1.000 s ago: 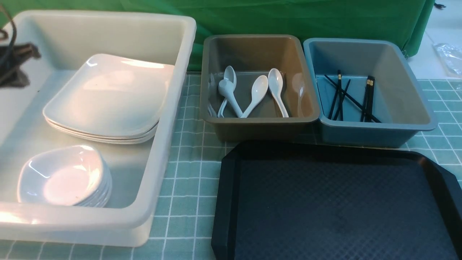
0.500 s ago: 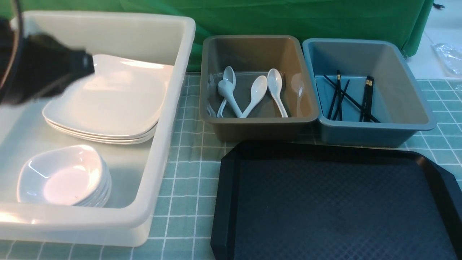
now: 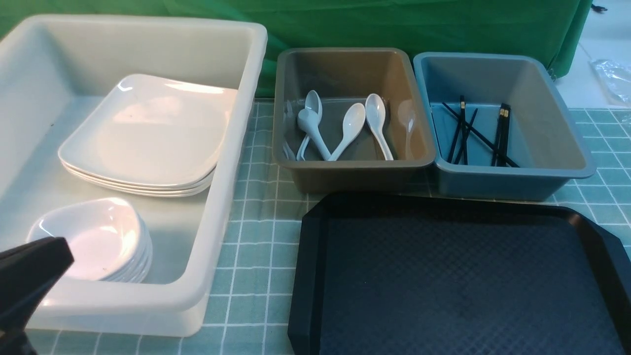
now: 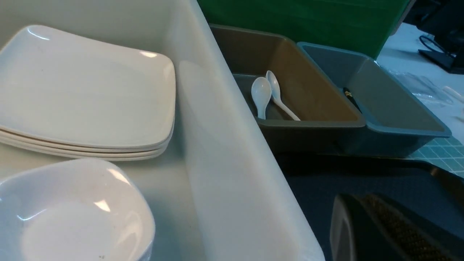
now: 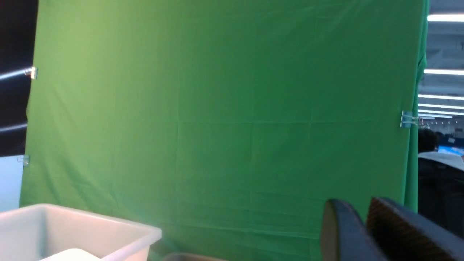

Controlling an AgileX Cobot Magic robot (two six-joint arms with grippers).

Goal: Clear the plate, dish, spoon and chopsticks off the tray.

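The left gripper [image 3: 29, 276] sat low at the near left corner of the front view, overlapping the near rim of the white tub [image 3: 148, 301]; its jaws were closed and held nothing. The right gripper [image 5: 366, 228] appeared only in its own wrist view, raised and facing the green backdrop [image 5: 217, 108]; its two fingers stood close together with a narrow gap and nothing between them, and whether they were properly open or closed could not be told.

The white tub occupied the left of the table. Inside it the plate [image 3: 148, 130] lay on top of a stack of like plates toward the far side, tilted slightly, with bare floor between the stack and the tub's walls. The small dishes [image 3: 93, 241] were stacked in the near left corner, just beside the left gripper.

The tray [image 3: 458, 276] lay at the near right with nothing on it — its whole textured surface was open, and its far rim ran just beside the two smaller tubs.

The brown tub [image 3: 352, 170] held the spoon [image 3: 377, 121] among other white spoons. The blue tub [image 3: 512, 177], touching the brown one, held the chopsticks [image 3: 503, 133] lying loosely crossed — its right half was bare.
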